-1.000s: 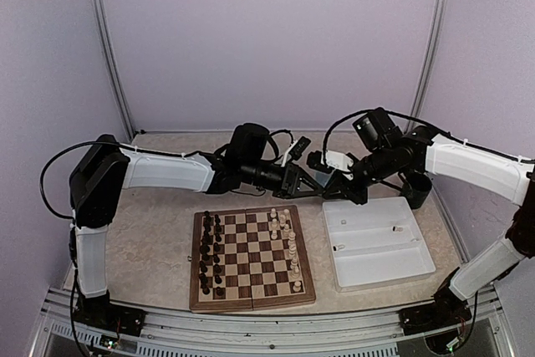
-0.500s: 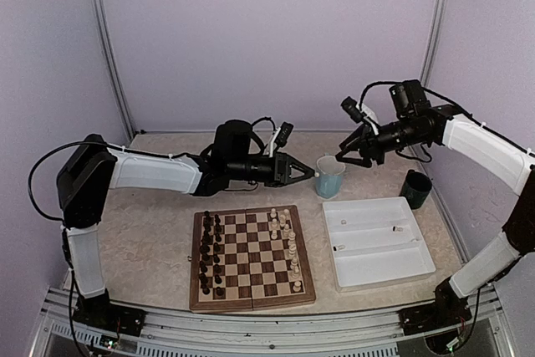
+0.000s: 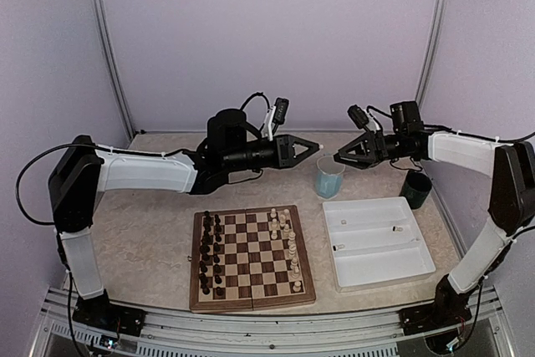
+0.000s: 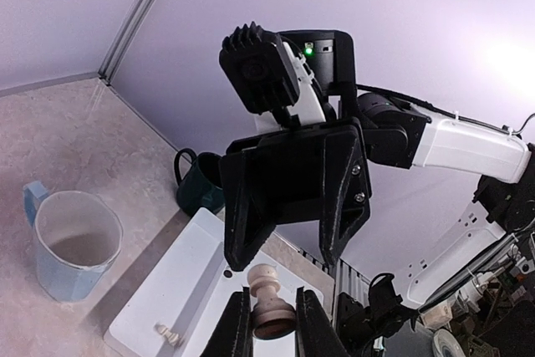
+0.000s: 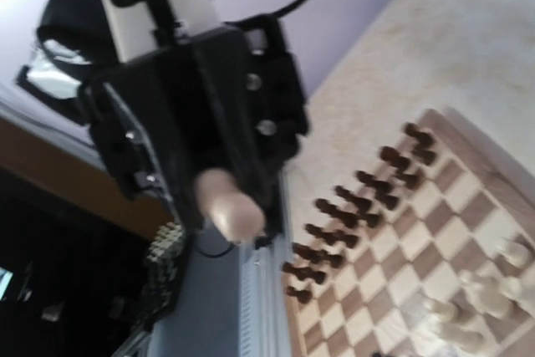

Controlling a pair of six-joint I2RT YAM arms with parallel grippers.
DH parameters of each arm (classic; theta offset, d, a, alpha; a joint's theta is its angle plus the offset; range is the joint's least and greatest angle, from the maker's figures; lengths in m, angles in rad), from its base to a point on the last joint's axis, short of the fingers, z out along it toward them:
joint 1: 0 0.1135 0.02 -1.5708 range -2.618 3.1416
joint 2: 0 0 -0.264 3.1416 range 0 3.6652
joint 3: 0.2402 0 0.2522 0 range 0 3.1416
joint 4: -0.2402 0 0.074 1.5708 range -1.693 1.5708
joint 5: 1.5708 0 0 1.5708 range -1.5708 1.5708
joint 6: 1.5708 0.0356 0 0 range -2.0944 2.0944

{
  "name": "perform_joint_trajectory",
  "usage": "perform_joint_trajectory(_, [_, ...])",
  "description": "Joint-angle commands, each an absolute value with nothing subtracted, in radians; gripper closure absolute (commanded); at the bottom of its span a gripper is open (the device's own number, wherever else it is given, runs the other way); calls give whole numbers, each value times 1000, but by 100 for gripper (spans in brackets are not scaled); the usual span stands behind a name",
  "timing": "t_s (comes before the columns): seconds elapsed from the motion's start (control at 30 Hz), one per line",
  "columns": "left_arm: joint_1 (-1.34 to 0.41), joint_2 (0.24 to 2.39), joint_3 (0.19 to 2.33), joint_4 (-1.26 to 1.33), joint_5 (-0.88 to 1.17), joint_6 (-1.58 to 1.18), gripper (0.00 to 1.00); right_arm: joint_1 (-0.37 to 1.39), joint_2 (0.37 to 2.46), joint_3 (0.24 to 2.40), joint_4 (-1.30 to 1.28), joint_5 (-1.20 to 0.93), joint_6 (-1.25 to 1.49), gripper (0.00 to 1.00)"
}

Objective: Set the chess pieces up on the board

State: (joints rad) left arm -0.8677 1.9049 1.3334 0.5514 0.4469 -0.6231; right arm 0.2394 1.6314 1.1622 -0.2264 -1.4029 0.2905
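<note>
Nearing completion, the board [image 3: 251,301] is being set: a cream piece [image 4: 267,317] is being grasped by the left hand [image 4: 272,303] (right hand [image 3: 339,158] released).

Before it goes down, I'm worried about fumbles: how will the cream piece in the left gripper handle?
Probably stiff and light: the chess piece looks like small turned wood. Its rounded body could swivel between the flat fingers of the left gripper. Narrow for its height, it may tip on the board, then roll.
</note>
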Motion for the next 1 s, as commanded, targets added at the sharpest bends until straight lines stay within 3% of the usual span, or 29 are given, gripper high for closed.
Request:
perform_joint_trajectory(0.0, [-884,1920,1378,568,444,-596,87,269,1640,1179,-102,-1483,398,49])
perform_joint_trajectory(0.97, [-900,1976,1439,531,491,-604,87,313,1713,1229,-12,-1512,472,73])
